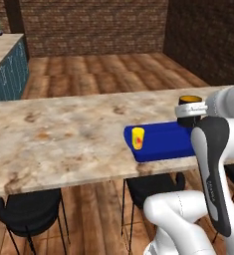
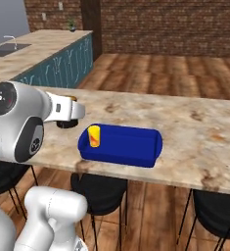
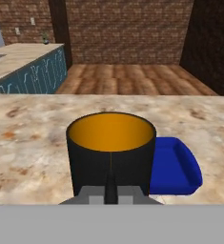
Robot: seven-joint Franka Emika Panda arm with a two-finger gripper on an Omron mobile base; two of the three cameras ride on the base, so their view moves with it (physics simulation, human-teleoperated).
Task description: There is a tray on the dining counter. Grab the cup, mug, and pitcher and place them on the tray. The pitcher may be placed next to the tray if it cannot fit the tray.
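Our hand (image 3: 111, 193) is clenched on the black handle of the mug (image 3: 111, 151), which shows between the two grey fingers below the orange interior. In the hand view the mug stands upright, close in front of us. In the left base view the mug (image 1: 189, 110) sits just beyond the far right end of the tray (image 1: 163, 142), partly hidden by our arm. In the right base view it (image 2: 70, 115) appears just left of the tray (image 2: 126, 144). We cannot tell whether it is lifted off the desk (image 1: 63, 134). The cup (image 1: 137, 138) stands upright inside the tray at its left end. Black stools (image 1: 29, 211) stand along the desk's near edge.
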